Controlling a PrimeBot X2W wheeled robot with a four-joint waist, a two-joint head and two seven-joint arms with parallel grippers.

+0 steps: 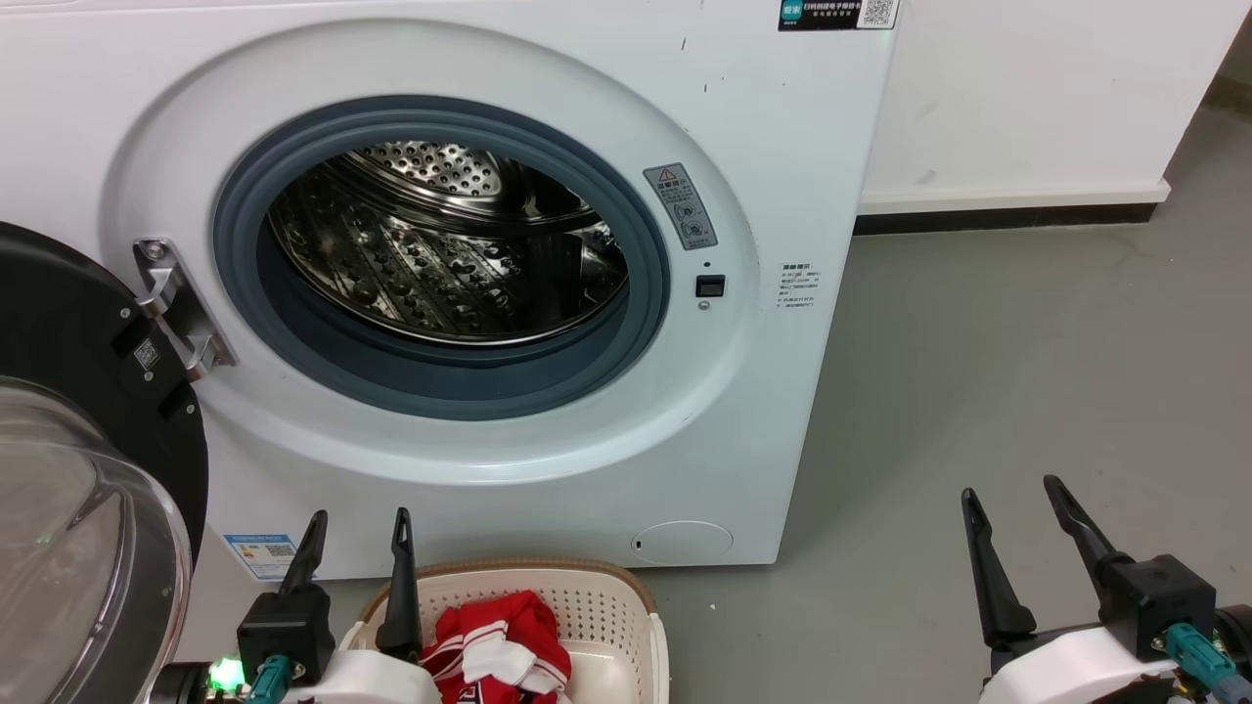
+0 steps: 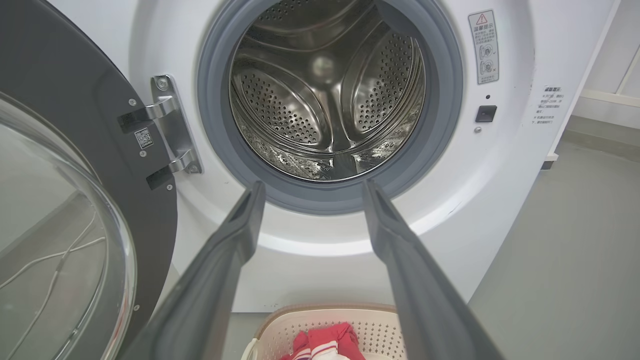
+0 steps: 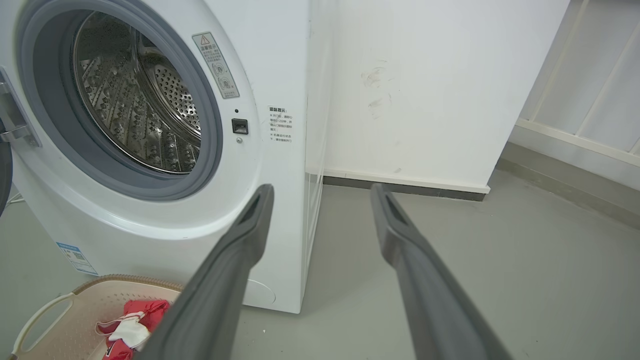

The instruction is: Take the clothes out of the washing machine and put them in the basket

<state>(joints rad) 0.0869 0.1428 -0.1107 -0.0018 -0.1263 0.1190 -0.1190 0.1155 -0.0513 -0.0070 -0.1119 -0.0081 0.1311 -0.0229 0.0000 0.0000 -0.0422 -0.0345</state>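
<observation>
Though bunched shapeless, clothes inside basket.

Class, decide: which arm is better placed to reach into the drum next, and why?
Left. The left gripper is open and points straight at the drum of the washing machine, near the basket; the right gripper points past the machine's side towards the floor.

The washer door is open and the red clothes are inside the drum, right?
Not quite. The washer door is open, but the drum looks empty. The red clothes lie in the basket, as the head view shows.
</observation>
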